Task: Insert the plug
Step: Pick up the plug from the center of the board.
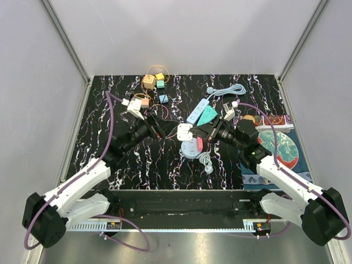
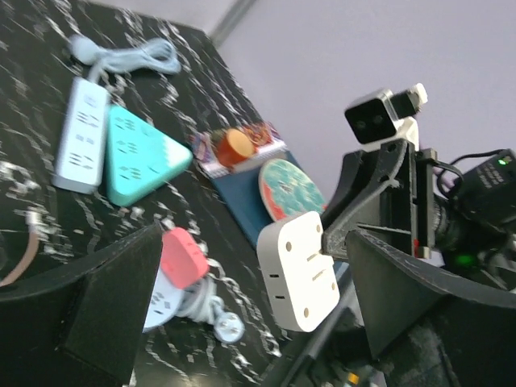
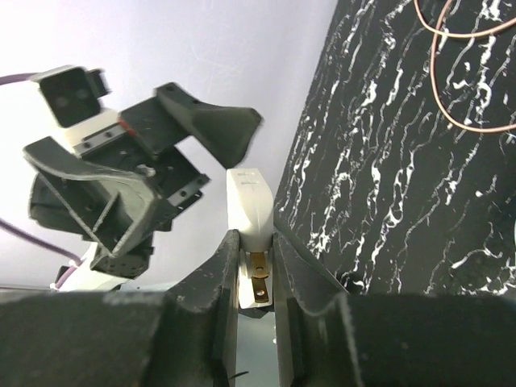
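Both arms reach in from the bottom corners of the top view and meet near the middle of the black marbled tabletop (image 1: 126, 165). The right arm stretches up and left from the lower right corner, elbow bent, so that the right pincer (image 1: 192, 132) points toward the left of the frame. Its fingers are clamped on the white plug (image 1: 185, 132), which is held above the tabletop at the frame's centre. In the right wrist view the plug's white body sticks out past the fingertips, and its brass prongs (image 3: 258, 278) lie in the gap between the fingers.

The left arm stretches up and right from the lower left corner. The left pincer (image 1: 160, 131) faces the plug with its fingers spread wide apart, gripping nothing. In the left wrist view the plug sits beyond the two dark fingers (image 2: 97, 314).

Just below the plug in the top view lies a round grey power strip (image 1: 190, 150) with a red plug (image 1: 199, 144) on it. A white power strip (image 1: 197, 111) and a teal triangular strip (image 1: 208, 114) lie to the upper right.
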{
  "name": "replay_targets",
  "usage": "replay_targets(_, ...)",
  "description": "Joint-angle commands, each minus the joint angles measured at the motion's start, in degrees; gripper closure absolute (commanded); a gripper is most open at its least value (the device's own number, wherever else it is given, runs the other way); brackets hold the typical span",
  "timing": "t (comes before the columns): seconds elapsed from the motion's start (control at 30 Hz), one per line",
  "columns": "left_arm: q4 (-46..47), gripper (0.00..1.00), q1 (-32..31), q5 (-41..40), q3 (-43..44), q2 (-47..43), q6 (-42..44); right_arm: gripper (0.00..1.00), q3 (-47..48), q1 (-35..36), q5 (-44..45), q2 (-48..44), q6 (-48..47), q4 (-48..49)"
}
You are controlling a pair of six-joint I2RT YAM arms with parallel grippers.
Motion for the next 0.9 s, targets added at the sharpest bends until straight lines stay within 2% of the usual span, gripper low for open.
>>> replay_targets(0.0, 14.37, 0.03, 0.51, 11.77, -0.43, 4.43, -11.66, 1.0, -0.44, -0.44, -0.52, -1.45, 1.8, 8.83)
replay_targets(0.23, 18.95, 0.14, 0.51, 17.22, -0.25, 7.52, -17.11, 1.0, -1.49, -0.61, -0.87, -1.63, 2.07, 11.56)
replay_targets(0.63, 18.78, 0.29, 0.42, 21.97, 1.77, 10.77, -18.61, 1.0, -1.67, -0.7, -1.92, -1.19, 2.51, 15.08)
replay_targets(0.87, 19.21, 0.42, 0.51, 23.38, 2.65, 11.74, -19.14, 1.0, -1.32, -0.61, -3.06, -0.31, 2.24, 15.69)
